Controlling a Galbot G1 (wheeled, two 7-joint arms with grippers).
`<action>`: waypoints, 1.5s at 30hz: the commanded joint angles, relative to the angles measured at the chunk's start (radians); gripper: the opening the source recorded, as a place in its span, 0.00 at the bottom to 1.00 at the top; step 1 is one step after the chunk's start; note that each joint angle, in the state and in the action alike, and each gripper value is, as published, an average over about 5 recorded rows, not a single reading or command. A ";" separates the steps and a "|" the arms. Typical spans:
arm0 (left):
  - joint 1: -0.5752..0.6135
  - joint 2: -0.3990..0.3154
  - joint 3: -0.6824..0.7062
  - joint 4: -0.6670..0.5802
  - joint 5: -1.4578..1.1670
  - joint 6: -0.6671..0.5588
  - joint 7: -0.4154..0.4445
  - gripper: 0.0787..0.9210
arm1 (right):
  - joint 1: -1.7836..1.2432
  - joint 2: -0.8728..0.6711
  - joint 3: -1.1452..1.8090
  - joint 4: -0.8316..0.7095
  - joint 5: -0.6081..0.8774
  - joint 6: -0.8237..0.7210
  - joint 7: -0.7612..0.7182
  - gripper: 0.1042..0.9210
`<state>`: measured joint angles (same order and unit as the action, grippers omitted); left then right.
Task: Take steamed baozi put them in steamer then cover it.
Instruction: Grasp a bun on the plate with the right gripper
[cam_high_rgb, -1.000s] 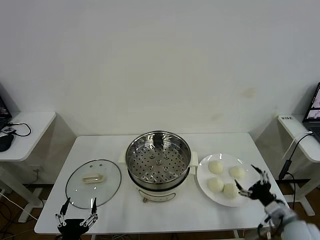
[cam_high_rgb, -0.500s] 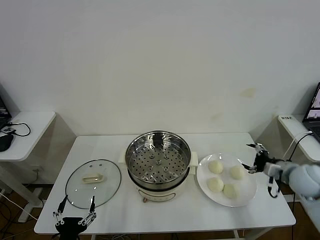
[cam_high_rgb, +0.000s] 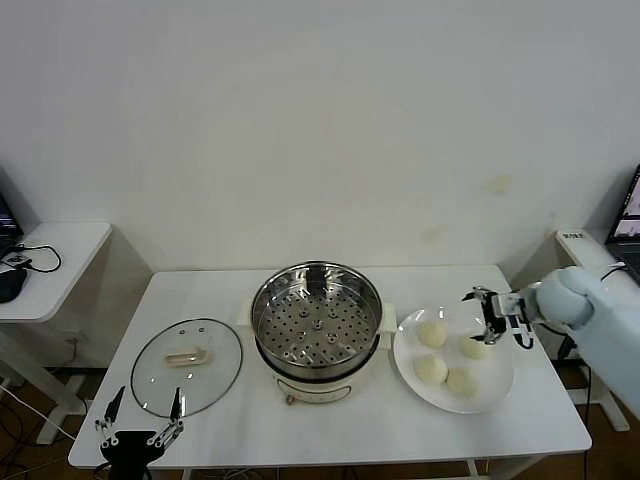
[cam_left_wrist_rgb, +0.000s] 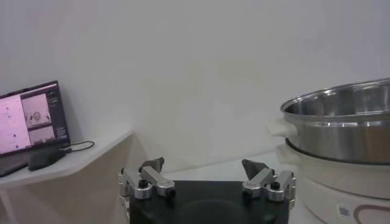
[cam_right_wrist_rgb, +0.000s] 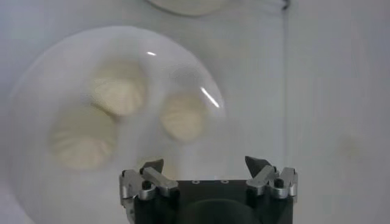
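Observation:
Several steamed baozi lie on a white plate to the right of the steamer. The steamer is a shiny steel pot with a perforated tray, and it stands uncovered. The cover, a glass lid with a cream handle, lies flat to the steamer's left. My right gripper hovers open over the plate's far right part, close to one baozi. In the right wrist view the right gripper is empty, with baozi beyond it. My left gripper is open at the table's front left, near the cover.
A side table with a mouse stands to the left. Another side table with a laptop and a hanging cable stands to the right. The left wrist view shows the steamer's wall and a laptop.
My right gripper came down from the table's front right corner and swung in over the plate's far right side. The left gripper rose slightly and drifted left. The baozi, steamer and cover stayed put.

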<state>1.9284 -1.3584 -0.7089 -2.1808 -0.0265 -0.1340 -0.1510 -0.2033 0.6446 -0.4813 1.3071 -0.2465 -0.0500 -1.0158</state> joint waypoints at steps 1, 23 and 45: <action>0.000 0.000 -0.014 0.002 0.001 -0.001 0.000 0.88 | 0.175 0.133 -0.227 -0.149 0.024 0.001 -0.066 0.88; -0.005 -0.001 -0.040 0.016 -0.004 -0.004 -0.001 0.88 | 0.125 0.244 -0.215 -0.282 -0.060 -0.006 -0.029 0.79; -0.002 -0.008 -0.042 0.006 -0.008 -0.013 -0.006 0.88 | 0.124 0.230 -0.204 -0.263 -0.064 -0.007 -0.028 0.55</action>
<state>1.9268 -1.3680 -0.7492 -2.1759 -0.0339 -0.1471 -0.1566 -0.0835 0.8744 -0.6838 1.0422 -0.3085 -0.0572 -1.0444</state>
